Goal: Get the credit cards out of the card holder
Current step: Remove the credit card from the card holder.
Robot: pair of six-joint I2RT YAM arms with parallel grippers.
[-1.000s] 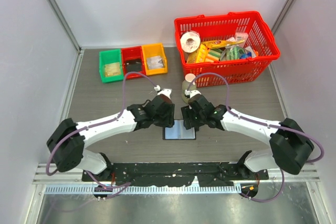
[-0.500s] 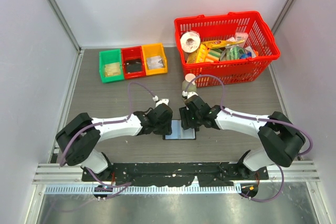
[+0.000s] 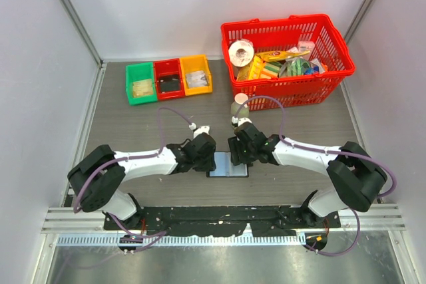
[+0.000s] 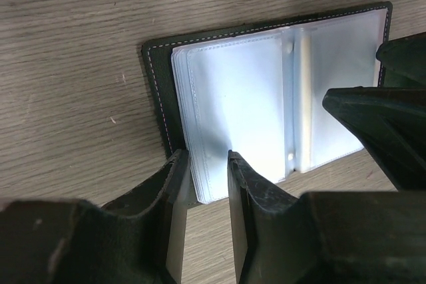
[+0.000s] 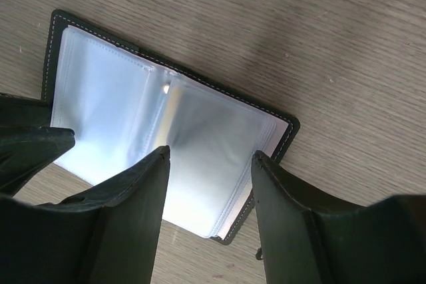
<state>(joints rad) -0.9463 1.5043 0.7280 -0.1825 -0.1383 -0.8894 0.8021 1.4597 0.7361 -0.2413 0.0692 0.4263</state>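
The black card holder (image 3: pixel 227 168) lies open and flat on the table between my two grippers. Its clear, pale blue-grey sleeves face up in the left wrist view (image 4: pixel 233 91) and the right wrist view (image 5: pixel 113 98). A thin yellowish strip shows by the spine; I cannot tell whether it is a credit card, and no card shows plainly. My left gripper (image 3: pixel 212 160) (image 4: pixel 203 164) is down at the holder's left near corner, jaws narrowly apart astride the sleeve edge. My right gripper (image 3: pixel 237 157) (image 5: pixel 210 157) is partly open over the holder's right half.
A red basket (image 3: pixel 286 24) full of groceries stands at the back right. Green (image 3: pixel 140 83), red (image 3: pixel 168 78) and orange (image 3: pixel 196 74) trays sit at the back left. A small white-capped bottle (image 3: pixel 239 107) stands just behind my right gripper.
Both grippers have come down and closed in on the open holder. The left arm has lowered and stretched flatter. The holder has not moved.
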